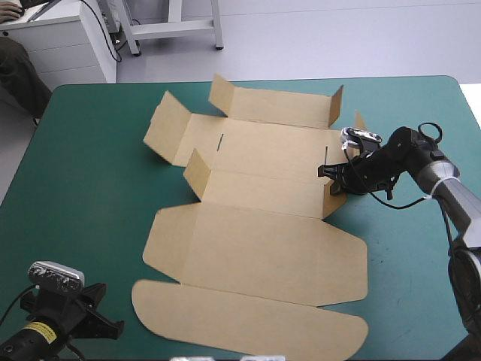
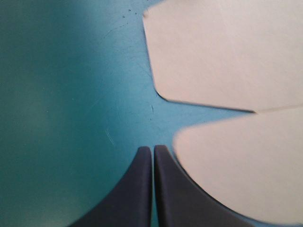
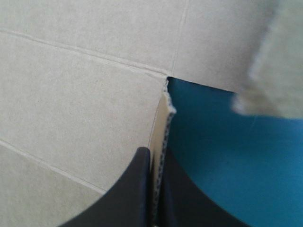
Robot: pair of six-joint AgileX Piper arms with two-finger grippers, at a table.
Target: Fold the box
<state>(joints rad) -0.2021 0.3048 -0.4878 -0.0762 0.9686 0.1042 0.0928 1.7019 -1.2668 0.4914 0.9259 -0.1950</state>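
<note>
The brown box point(image 1: 255, 226) lies as a cut sheet in the middle of the table, its rounded lid flap point(image 1: 248, 327) flat toward the near edge. The far wall point(image 1: 270, 105) and the left end flaps point(image 1: 167, 128) stand partly raised. My right gripper point(image 1: 331, 179) is at the sheet's right side, shut on a small upright side flap point(image 3: 165, 123), whose corrugated edge shows between the fingers point(image 3: 156, 151). My left gripper point(image 1: 109, 327) hovers above the table at the near left, shut and holding nothing point(image 2: 152, 149), just beside the lid's rounded corners point(image 2: 227, 56).
The teal-green cover point(image 1: 83, 188) shows as a wide bare stretch left of the box and a narrower strip on its right. Another raised flap point(image 3: 274, 61) hangs close beside my right gripper.
</note>
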